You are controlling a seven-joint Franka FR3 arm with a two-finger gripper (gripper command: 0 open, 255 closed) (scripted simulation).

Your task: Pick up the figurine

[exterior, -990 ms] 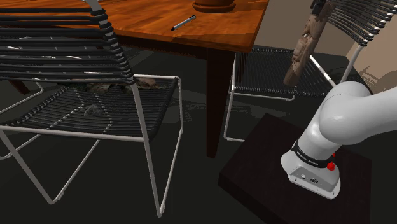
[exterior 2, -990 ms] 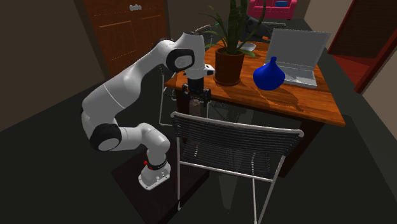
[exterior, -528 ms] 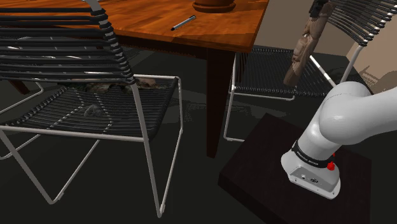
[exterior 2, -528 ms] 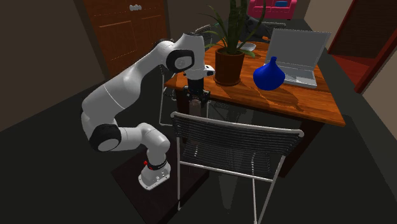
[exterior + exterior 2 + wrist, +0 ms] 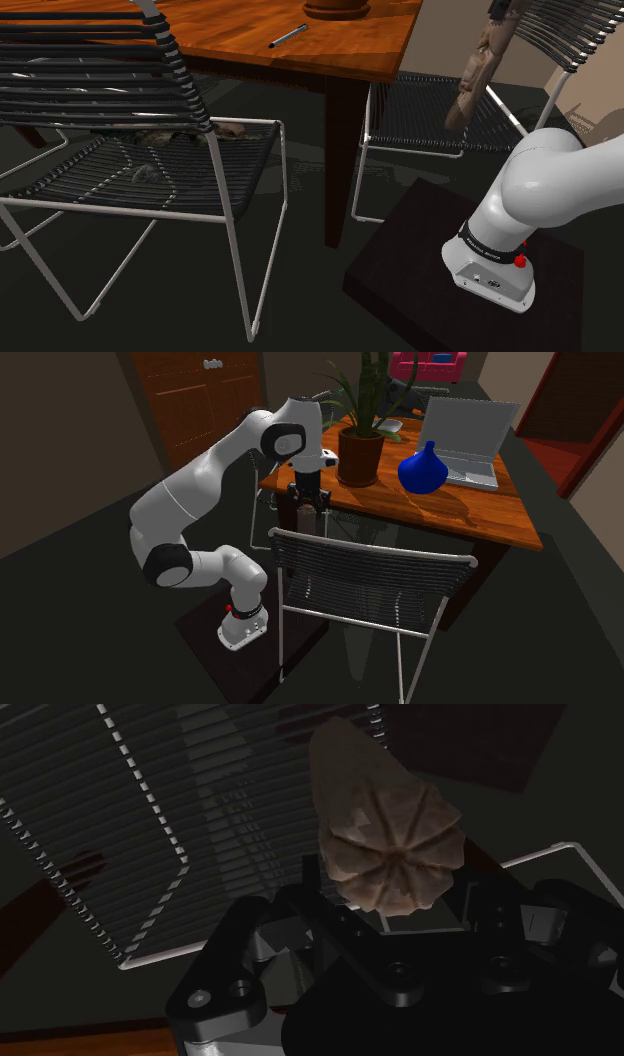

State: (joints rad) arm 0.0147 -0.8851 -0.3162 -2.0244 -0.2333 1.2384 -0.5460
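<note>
Brown figurine hangs clamped in the hand (above a wire chair seat).

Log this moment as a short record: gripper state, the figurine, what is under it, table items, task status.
gripper: black gripper, shut on figurine
figurine: brown carved figurine, hanging tilted from the gripper
below: wire chair seat, beside wooden table
on table: pen, plant pot, blue vase, laptop
status: grasped; appears clear of the seat
</note>
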